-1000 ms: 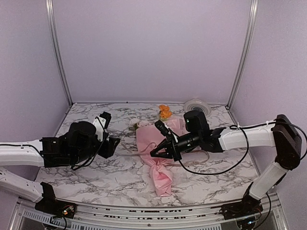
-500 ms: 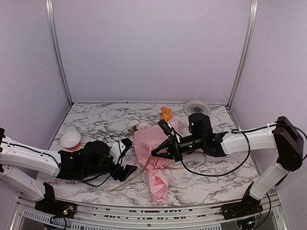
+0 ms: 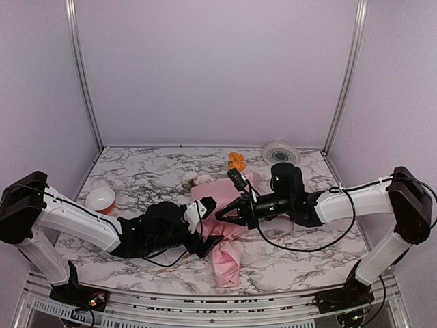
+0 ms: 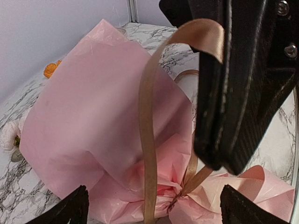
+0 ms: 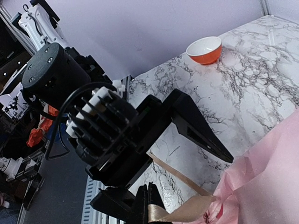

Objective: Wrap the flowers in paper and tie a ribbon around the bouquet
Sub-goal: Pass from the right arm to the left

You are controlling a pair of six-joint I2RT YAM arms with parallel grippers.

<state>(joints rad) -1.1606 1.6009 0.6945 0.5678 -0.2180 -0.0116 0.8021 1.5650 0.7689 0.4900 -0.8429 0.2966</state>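
The right tool [image 3: 222, 214] pinches the ribbon [image 4: 147, 121] just above the bouquet [image 3: 227, 258]; the left tool [image 3: 208, 224] gapes wide. Close it on the strand straight ahead, clear of the paper [image 4: 84, 116].

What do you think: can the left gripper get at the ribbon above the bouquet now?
Probably yes: the open left gripper straddles the ribbon over the bouquet, though the shut right gripper crowds it.
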